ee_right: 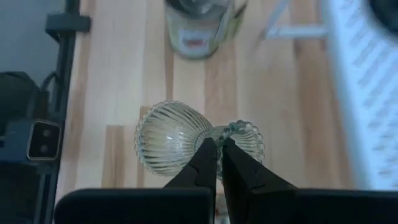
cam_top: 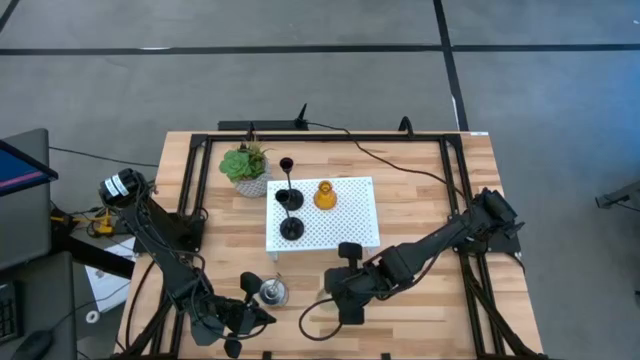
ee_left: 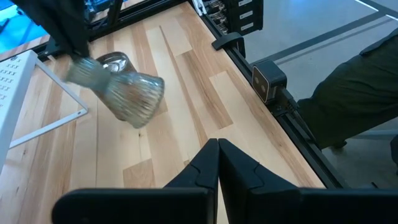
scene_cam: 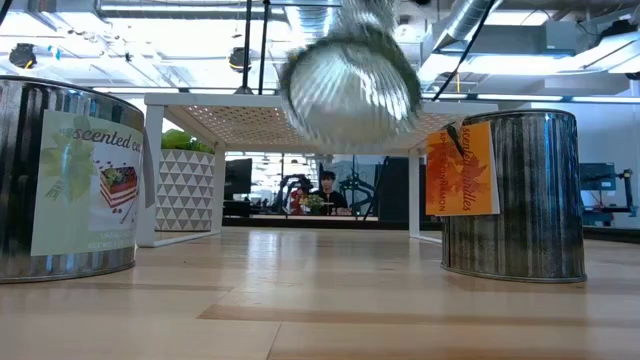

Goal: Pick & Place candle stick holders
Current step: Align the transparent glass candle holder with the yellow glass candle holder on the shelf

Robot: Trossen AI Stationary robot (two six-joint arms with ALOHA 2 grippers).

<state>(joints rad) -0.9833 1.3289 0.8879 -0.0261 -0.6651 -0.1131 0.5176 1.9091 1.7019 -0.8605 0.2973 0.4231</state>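
From above, my right gripper (cam_top: 350, 308) hangs just in front of the white platform (cam_top: 350, 228), so I should carry level and lift clear of its edge, while my wrist shows the fingers pinching the ribbed glass holder (ee_right: 171, 137) at its narrow waist.

A ribbed clear glass holder (ee_right: 171, 138) hangs tilted above the counter (cam_top: 420, 220), pinched at its narrow waist by the right pincer (ee_right: 219, 144), just in front of the white platform (cam_top: 355, 225). On that platform stand an amber holder (cam_top: 324, 195) near the back edge and two black thin-stemmed holders, one (cam_top: 287, 198) at the back left and one (cam_top: 291, 228) in front of it. A silvery holder (cam_top: 272, 291) stands on the counter in front of the platform's left corner.
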